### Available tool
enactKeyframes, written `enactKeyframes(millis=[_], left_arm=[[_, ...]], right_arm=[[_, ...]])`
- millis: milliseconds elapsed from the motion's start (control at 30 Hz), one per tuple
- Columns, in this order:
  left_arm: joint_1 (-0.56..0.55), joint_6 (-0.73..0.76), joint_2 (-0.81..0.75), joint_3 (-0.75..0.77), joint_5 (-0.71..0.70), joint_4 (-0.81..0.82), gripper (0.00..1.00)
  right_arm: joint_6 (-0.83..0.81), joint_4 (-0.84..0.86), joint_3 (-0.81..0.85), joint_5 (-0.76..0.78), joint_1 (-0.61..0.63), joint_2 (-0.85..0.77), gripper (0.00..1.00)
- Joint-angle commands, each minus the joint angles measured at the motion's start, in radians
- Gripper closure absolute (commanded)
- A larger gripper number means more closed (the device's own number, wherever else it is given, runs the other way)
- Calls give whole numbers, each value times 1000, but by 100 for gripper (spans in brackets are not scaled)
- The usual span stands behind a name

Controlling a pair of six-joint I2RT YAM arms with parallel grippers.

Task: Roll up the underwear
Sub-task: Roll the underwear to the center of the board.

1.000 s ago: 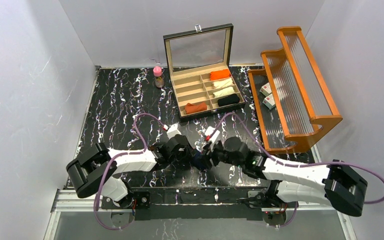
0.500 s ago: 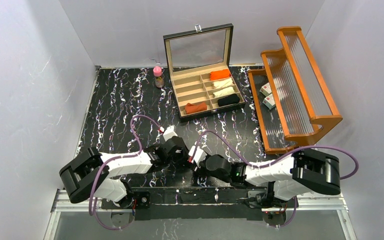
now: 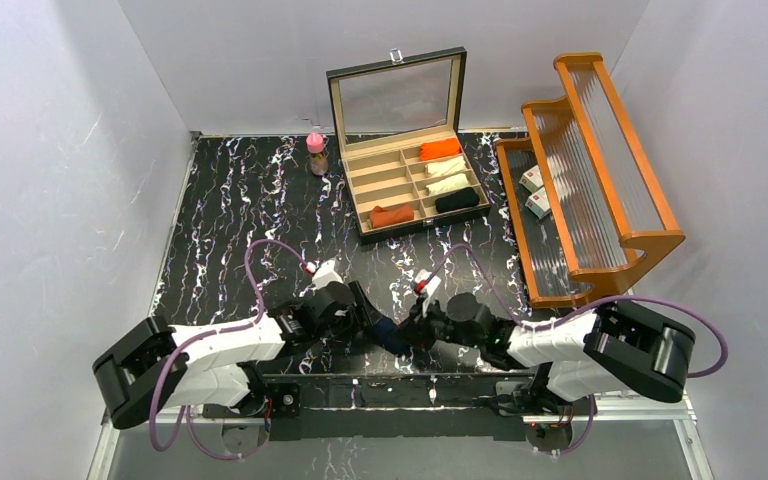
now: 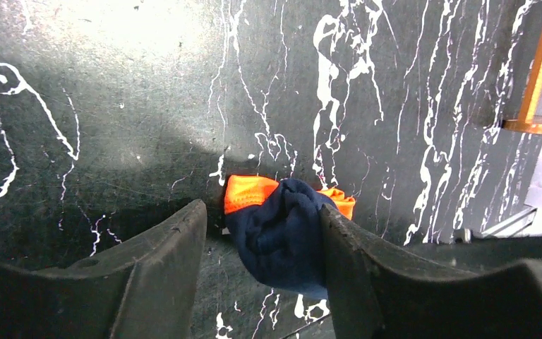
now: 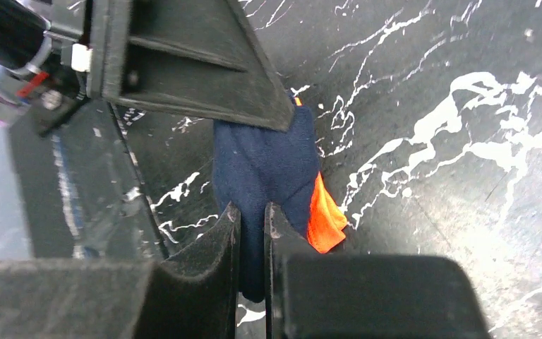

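Now the left claw [image 4: 261,210] wider apart astride the navy underwear [image 4: 282,244], the right claw [image 5: 252,212] newly tight on it.

The top view is bright and sharp, lit from above. In the left wrist view a white glare patch shines on the black table [image 4: 395,106], far left. The near fingers [image 4: 155,282] look dark and blurry. The navy underwear [image 4: 282,233] looks sharp.

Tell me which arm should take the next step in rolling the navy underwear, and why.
Right. The right gripper is pinched shut on the navy underwear, so it can probably roll or lift at once. The left gripper stands open around the bundle and would have to close first.
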Motion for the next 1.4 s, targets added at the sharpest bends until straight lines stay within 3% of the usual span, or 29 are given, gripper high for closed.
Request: enactKeyframes(millis=[0,133,433,500,600,667,767,933,1100,1367], left_arm=[[12,0,-57,-69,-39,-8,40],[12,-17,-63,-108,-1,99,31],[10,-49,76,-123,56,199,29],[10,-32,128,-102,62,200,35],[6,-5,197,-66,60,158,64],[4,-7,216,-81,53,174,83],[3,-15,221,-94,31,191,95],[3,3,225,-44,-6,101,99],[3,2,219,-30,-15,82,100],[3,-4,205,-32,-19,64,100]], right_arm=[[264,26,-50,-314,-135,57,94],[355,20,-31,-387,-194,161,95],[369,8,-14,-357,-217,263,94],[349,-45,5,-332,-216,245,92],[302,-125,35,-306,-217,207,86],[254,-187,64,-299,-217,180,76],[178,-290,116,-297,-216,145,55],[29,-519,233,-230,-194,75,23],[-74,-707,361,-35,-98,51,19],[-63,-712,418,149,56,84,24]])
